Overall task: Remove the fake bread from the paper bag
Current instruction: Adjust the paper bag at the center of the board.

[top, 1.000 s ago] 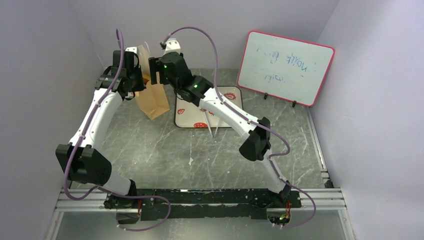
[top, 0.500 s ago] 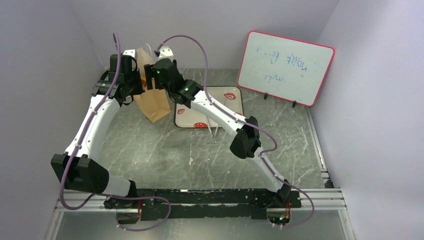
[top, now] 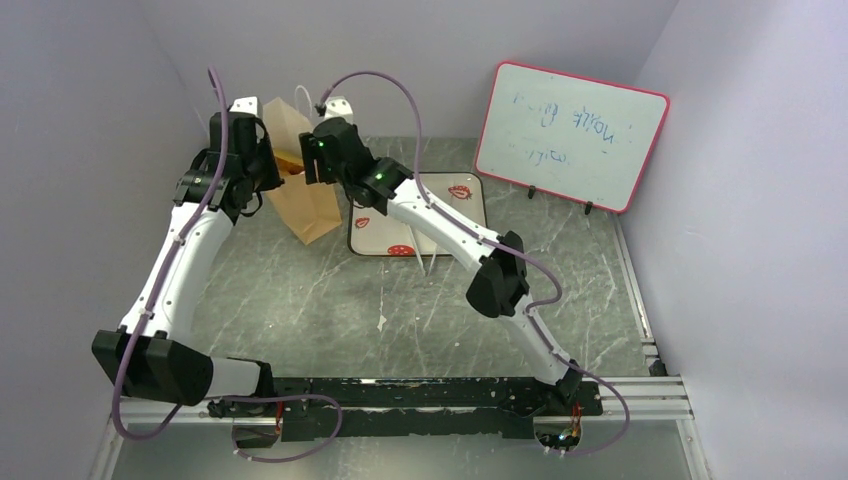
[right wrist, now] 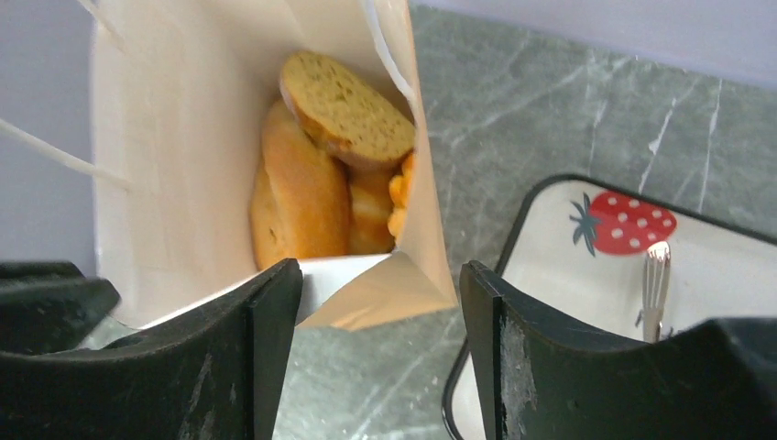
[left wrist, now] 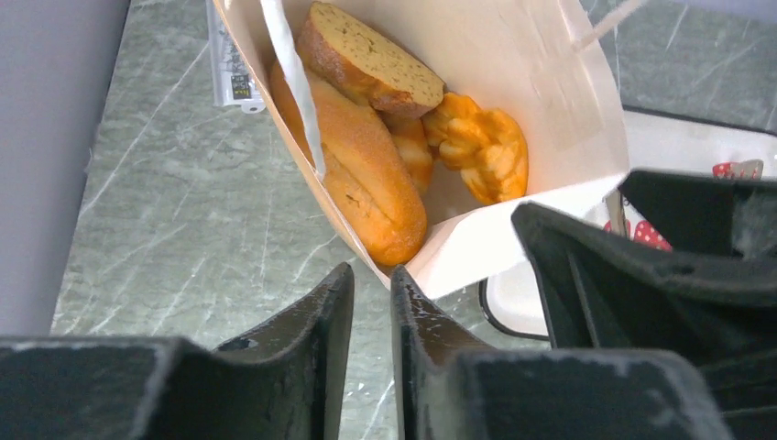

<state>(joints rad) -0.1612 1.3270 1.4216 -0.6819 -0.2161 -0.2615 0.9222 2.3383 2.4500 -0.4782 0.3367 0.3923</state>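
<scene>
Bench (top: 330,300) of grey-green marbled surface, streaked with pale veins, fills the floor of a small booth with plain lilac walls on three sides. A metal rail (top: 400,405) runs along the near edge and carries both arm bases. A whiteboard (top: 570,135) with a red rim and faint writing leans at the back right.

The bag (top: 305,200) stands at the back left, tilted, with its mouth raised towards the rear wall and its base on the bench. Just to its right lies a white strawberry-print tray (right wrist: 586,275) with slim silver tongs (right wrist: 656,275) resting on it.

The bread (left wrist: 366,165) is all inside the bag. A long loaf (left wrist: 376,192) lies along the lower wall, a brownish slice (left wrist: 371,60) rests on top of it, and a braided twist (left wrist: 486,147) sits beside them against the far wall. A white handle (left wrist: 293,82) hangs across the loaf.

The left pincer (left wrist: 373,293) is at the bag's left side, its fingers drawn almost together with a corner of the bag's rim at their tips. The right pincer (right wrist: 380,270) hovers at the mouth from the right, fingers spread wide and gripping nothing, with the near rim of the bag showing between them.
</scene>
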